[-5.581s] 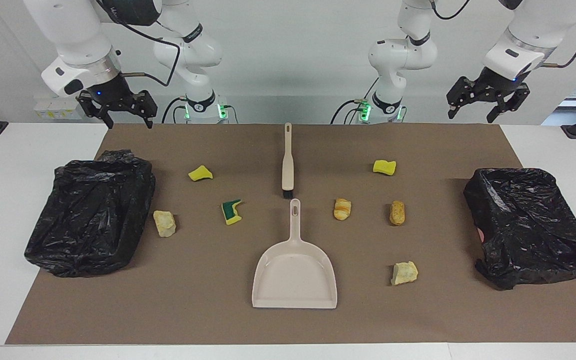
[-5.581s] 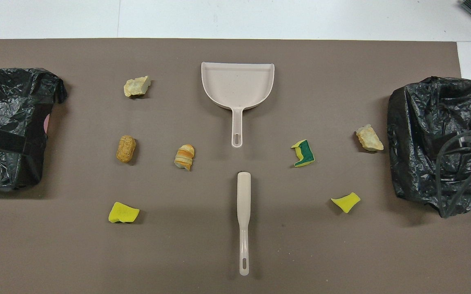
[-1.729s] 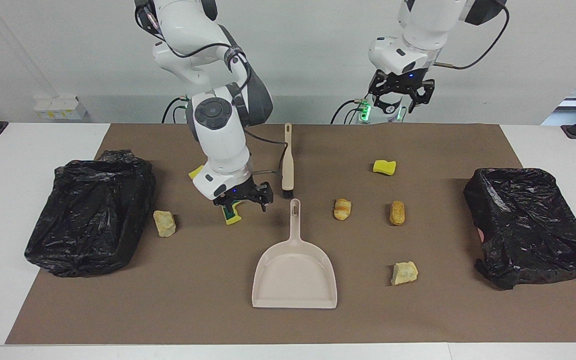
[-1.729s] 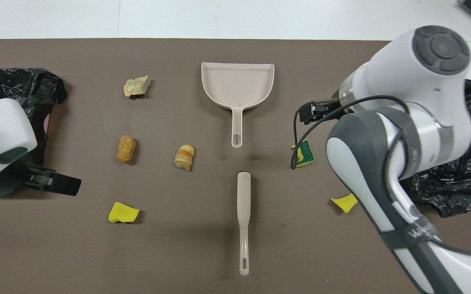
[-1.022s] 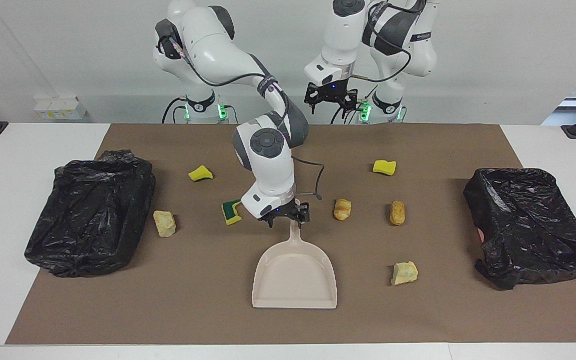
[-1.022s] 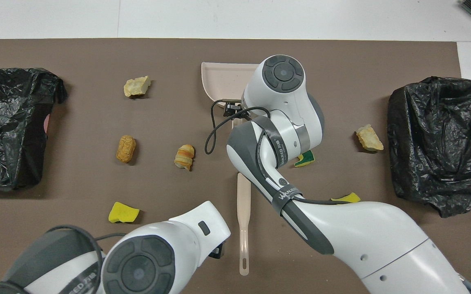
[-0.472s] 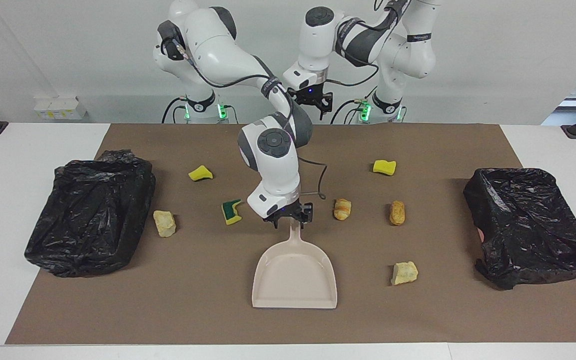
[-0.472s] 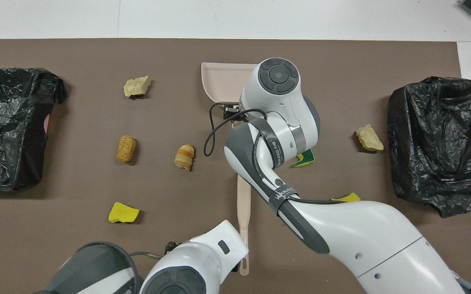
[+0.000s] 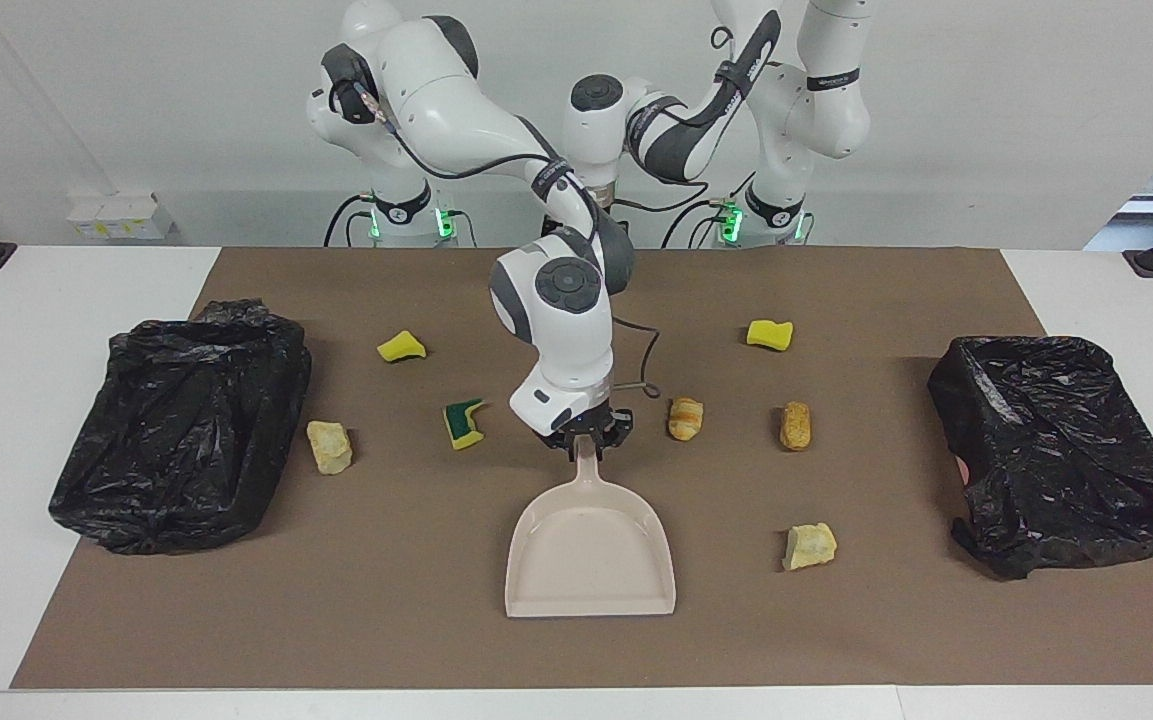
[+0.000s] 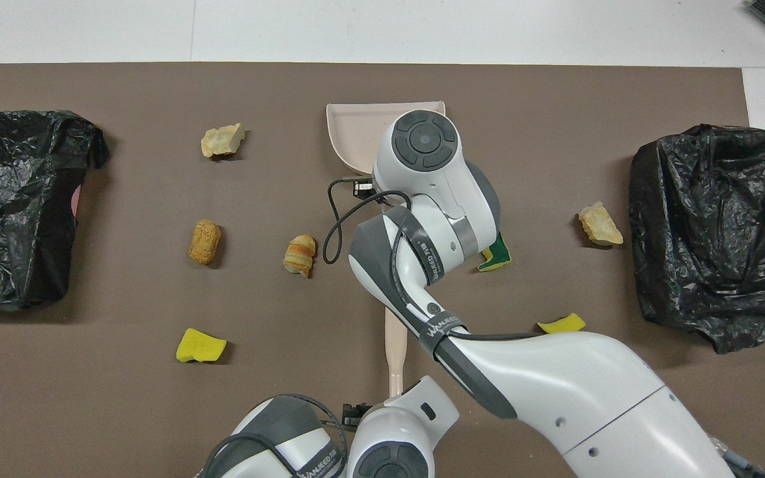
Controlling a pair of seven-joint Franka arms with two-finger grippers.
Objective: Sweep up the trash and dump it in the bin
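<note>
Now right gripper [image 9: 588, 440] clamped on beige plastic dustpan [image 9: 591, 560] handle, mid brown mat [image 9: 336, 620].
Facing view shows the grip; overhead hides it under the arm but shows beige brush [image 10: 395, 345] beneath left gripper [image 10: 355, 413], claw unreadable. Seven sponge and bread-like trash scraps [image 9: 795, 425] lie scattered between black-bagged bins [image 9: 181, 430] at mat ends; bare mat along the edge farthest from robots.

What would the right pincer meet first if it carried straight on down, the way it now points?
The dustpan: the right pincer points down at the tip of its handle, fingertips closed on either side. Just under that lies the brown mat, though the gap between them is hard to judge.
</note>
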